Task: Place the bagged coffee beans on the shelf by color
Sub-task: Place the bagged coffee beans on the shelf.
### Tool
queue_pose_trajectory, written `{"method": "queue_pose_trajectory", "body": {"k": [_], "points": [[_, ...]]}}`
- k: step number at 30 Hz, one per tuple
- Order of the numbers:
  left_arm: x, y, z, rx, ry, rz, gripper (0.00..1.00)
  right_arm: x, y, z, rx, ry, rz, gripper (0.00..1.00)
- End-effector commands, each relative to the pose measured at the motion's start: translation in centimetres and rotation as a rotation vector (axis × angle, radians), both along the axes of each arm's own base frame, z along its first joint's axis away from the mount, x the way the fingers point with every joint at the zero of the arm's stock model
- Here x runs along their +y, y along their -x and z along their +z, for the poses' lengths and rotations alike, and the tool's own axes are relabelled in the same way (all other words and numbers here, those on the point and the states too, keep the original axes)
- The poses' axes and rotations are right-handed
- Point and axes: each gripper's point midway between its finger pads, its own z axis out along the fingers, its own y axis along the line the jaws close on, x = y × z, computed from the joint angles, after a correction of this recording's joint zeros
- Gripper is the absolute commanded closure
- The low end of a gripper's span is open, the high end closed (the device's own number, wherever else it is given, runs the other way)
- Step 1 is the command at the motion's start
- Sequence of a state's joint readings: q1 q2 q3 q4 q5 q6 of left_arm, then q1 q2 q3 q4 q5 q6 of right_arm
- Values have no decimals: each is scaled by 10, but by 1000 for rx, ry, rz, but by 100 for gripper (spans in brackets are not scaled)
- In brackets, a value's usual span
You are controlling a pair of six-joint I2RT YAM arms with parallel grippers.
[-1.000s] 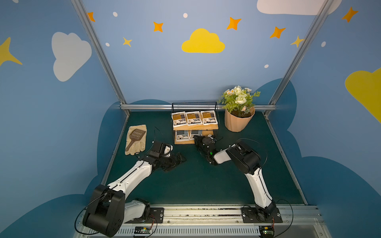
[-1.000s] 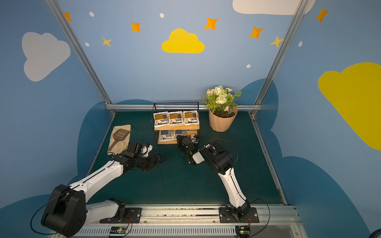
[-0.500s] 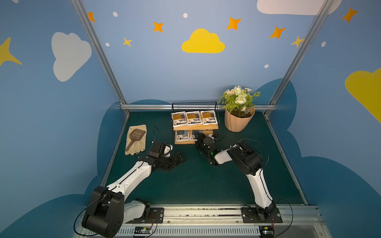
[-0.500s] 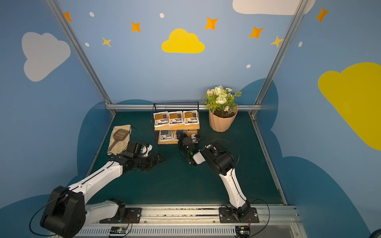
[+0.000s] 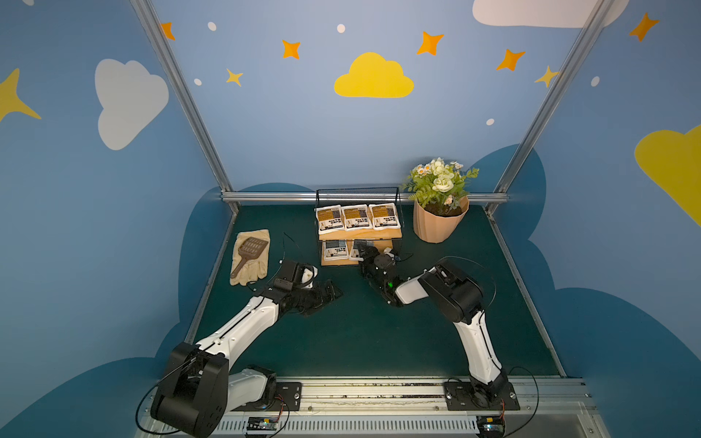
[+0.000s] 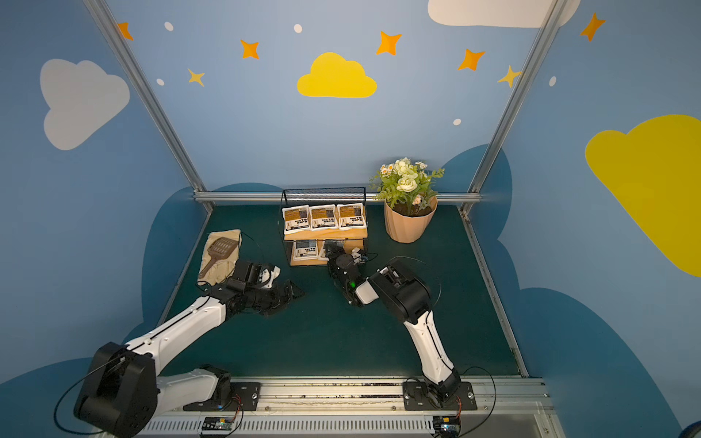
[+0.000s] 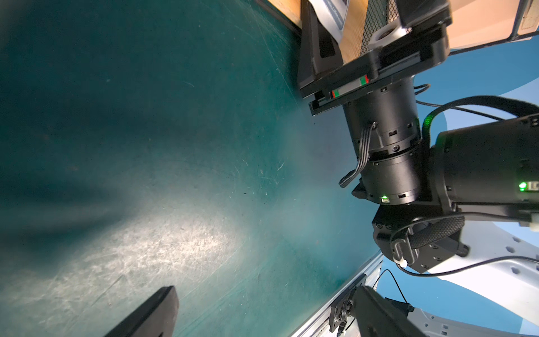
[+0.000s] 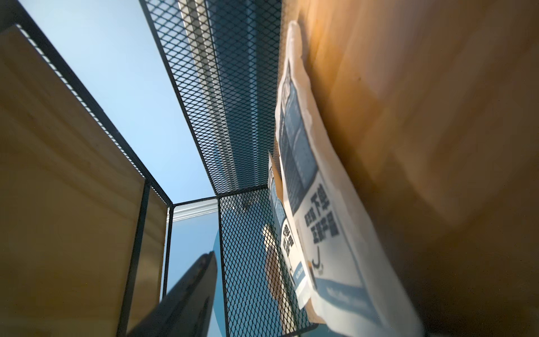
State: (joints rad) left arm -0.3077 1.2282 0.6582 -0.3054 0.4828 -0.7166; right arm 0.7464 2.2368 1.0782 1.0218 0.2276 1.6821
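From my console, the three yellow-brown bags (image 5: pixel 354 217) lie side by side on the upper board of the shelf (image 5: pixel 358 234), just above the middle of the frame in both top views. On the lower board, the left grey-blue bag (image 5: pixel 334 248) lies flat in plain sight. The second grey-blue bag (image 8: pixel 320 233) sits just right of it, mostly hidden in the top views. The right wrist camera shows it lying against the wooden board with the other one close behind it.

My right gripper (image 5: pixel 366 250) is at the front of the lower tier, over that second bag. In the left wrist view its jaws stand apart, with wood and mesh showing between them. In the right wrist view the one finger (image 8: pixel 186 297) I can see is clear of the bag, so I read it as spread and holding nothing.

My left gripper (image 5: pixel 330 292) rests low over the green mat (image 5: pixel 360 333), left of centre, with its jaws wide and nothing between them.

Further out, a terracotta flower pot (image 5: pixel 440 223) stands right of the shelf. A cream glove (image 5: pixel 250 265) with a brown scoop (image 5: pixel 248 248) on top lies at the mat's left edge
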Motion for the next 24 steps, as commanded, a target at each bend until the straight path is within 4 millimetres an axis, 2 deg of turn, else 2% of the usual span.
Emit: {"method": "queue_pose_trajectory", "body": {"k": [1, 9, 11, 19, 24], "points": [[-1, 3, 3, -2, 17, -3, 0, -29, -6, -14, 82, 110, -100, 28], [1, 5, 5, -7, 17, 3, 0, -39, 10, -14, 144, 173, -129, 21], [1, 5, 5, -10, 18, 2, 0, -43, 15, -22, 176, 207, -128, 20], [2, 7, 4, -8, 20, 4, 0, -39, 27, -30, 229, 228, -82, 17], [2, 8, 3, -9, 21, 7, 0, -37, 37, -23, 274, 286, -38, 16]]}}
